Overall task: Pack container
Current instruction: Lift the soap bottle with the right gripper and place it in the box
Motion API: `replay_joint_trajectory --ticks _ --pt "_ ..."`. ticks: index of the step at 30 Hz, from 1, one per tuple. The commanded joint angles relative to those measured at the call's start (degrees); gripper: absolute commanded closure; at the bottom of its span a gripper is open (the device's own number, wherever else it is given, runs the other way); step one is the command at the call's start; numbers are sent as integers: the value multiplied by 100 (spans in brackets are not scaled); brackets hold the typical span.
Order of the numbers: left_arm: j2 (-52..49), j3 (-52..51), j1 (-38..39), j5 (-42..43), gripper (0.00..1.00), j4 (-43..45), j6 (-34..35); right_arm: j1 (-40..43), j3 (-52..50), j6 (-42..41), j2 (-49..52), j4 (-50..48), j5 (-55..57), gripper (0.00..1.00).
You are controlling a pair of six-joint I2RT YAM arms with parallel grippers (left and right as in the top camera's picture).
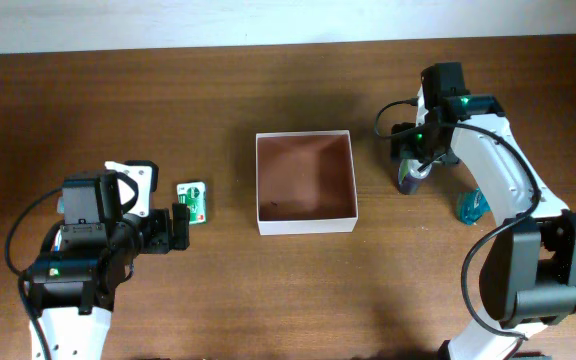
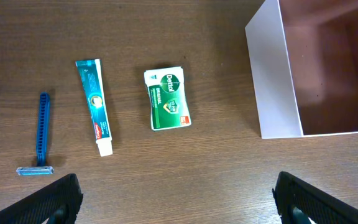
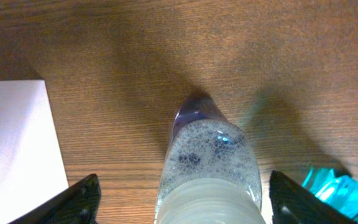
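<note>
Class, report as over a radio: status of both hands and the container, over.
Left hand open, hovering short of soap packet. Right hand open, straddling bottle, not yet closed. Container empty, nothing seen in the way.

"Dettol" on soap packet (image 2: 167, 99) (green)

Left gripper (image 2: 176, 200) has its fingers spread wide, with bare table (image 2: 185, 168) between them. Ahead lies the soap packet (image 2: 167, 99), flat, with a strip of open wood between it and the container (image 2: 272, 81) wall on its right. To its left are the toothpaste tube (image 2: 94, 106) and then the razor (image 2: 41, 134), both flat, with gaps between them.

The container is open on top with upright walls and nothing standing on its floor.

Right gripper (image 3: 191, 205) straddles the upright bottle (image 3: 207, 162), with a gap on each side. The teal bottle (image 3: 334, 186) crowds the right finger. The container corner is near the left finger.
</note>
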State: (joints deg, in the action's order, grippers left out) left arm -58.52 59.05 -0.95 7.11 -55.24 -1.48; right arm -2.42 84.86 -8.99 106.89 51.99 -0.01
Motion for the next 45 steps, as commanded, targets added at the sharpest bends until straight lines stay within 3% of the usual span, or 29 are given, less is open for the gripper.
replay_joint_trajectory --ticks 1,5,12,23,35,45 --pt "-9 122 -20 59 1 20 57 -13 83 -31 26 -20 72 28" --pt "-9 122 -20 59 1 20 57 -15 83 -31 26 -17 70 42" --pt "-9 122 -20 59 0 31 57 -13 83 -31 24 26 70 45" --pt "-9 122 -20 59 1 31 57 -15 83 -31 24 52 70 59" --pt "-9 122 -20 59 1 31 57 -15 98 -31 -66 72 68 96" --pt "-9 122 -20 59 1 35 57 -105 343 -26 -715 367 66 96"
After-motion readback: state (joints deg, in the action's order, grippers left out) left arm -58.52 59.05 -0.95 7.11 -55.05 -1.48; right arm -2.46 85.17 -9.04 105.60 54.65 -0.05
